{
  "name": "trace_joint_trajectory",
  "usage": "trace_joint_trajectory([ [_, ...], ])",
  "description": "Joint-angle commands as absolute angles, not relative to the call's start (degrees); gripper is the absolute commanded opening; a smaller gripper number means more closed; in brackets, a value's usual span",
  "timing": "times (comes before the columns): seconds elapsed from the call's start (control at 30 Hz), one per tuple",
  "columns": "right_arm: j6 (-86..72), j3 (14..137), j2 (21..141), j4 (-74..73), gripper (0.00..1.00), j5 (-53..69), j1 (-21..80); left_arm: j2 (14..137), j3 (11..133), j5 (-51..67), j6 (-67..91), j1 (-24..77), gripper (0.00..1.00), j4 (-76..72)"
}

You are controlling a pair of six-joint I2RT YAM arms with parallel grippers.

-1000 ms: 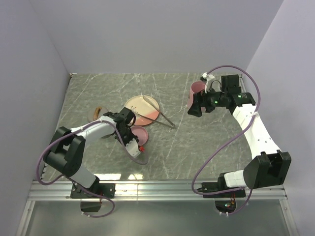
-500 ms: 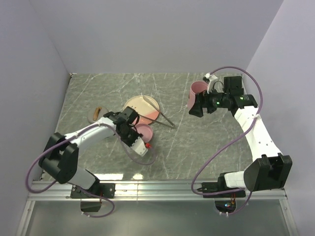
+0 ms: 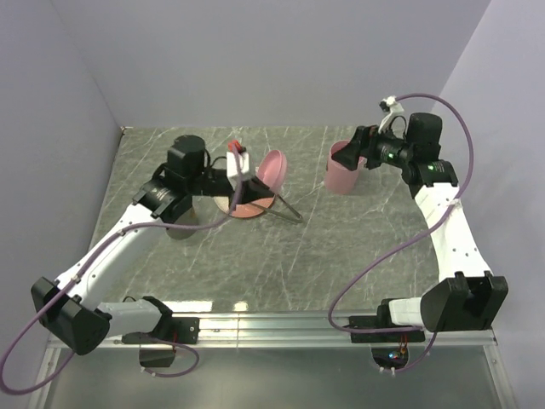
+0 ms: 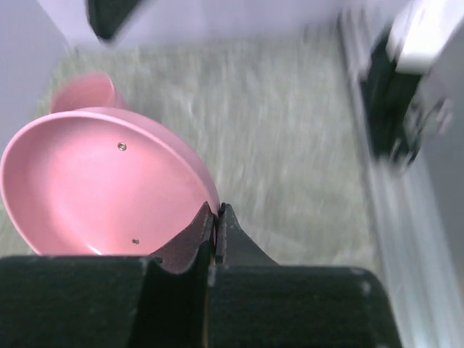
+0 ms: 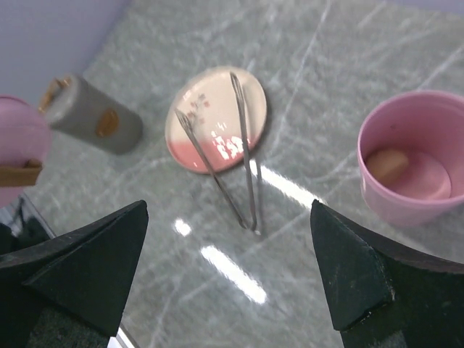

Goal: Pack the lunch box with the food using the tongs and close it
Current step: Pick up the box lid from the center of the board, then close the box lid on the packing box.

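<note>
Slim tongs, likely light, stiff and slippery, lie across the plate mid bench, best taken mid-arm; left fingers pinch the pink lid rim, right fingers gape empty near the lunch box.

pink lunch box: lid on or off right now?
Off. The round pink plastic lunch box stands open-topped with a beige food piece inside; the left pincer grips the round pink lid by its rim, apart from it.

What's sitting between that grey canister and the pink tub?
The pink-and-cream plate, with the tongs lying across it, their joined end poking past its rim. The right wrist view shows it plainly.
</note>
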State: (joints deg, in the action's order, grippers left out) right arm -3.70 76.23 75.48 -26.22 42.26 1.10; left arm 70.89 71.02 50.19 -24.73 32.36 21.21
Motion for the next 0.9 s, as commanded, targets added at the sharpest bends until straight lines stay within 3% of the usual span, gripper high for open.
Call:
trace_joint_trajectory([
  [0.0, -13.8, 77.5, 72.3, -14.1, 1.0, 45.5, 0.3, 68.2, 70.5, 56.6, 4.9, 30.3, 0.0, -2.2],
  [0.23, -41.8, 70.0, 69.6, 13.1, 1.0, 49.8, 0.3, 66.5, 69.1, 53.7, 41.6, 20.0, 0.0, -35.3],
  [0.43, -66.2, 69.9, 74.6, 35.6, 1.0, 48.8, 2.9, 65.8, 71.5, 48.2, 48.3, 17.2, 0.0, -42.4],
  [0.7, -57.8, 83.0, 83.6, 39.1, 1.0, 49.2, 15.5, 66.6, 73.0, 40.4, 60.7, 13.7, 0.0, -39.8],
  [0.87, -65.6, 88.5, 91.4, 51.1, 0.99, 46.9, 21.0, 66.4, 73.7, 35.8, 67.1, 12.7, 0.0, -37.3],
])
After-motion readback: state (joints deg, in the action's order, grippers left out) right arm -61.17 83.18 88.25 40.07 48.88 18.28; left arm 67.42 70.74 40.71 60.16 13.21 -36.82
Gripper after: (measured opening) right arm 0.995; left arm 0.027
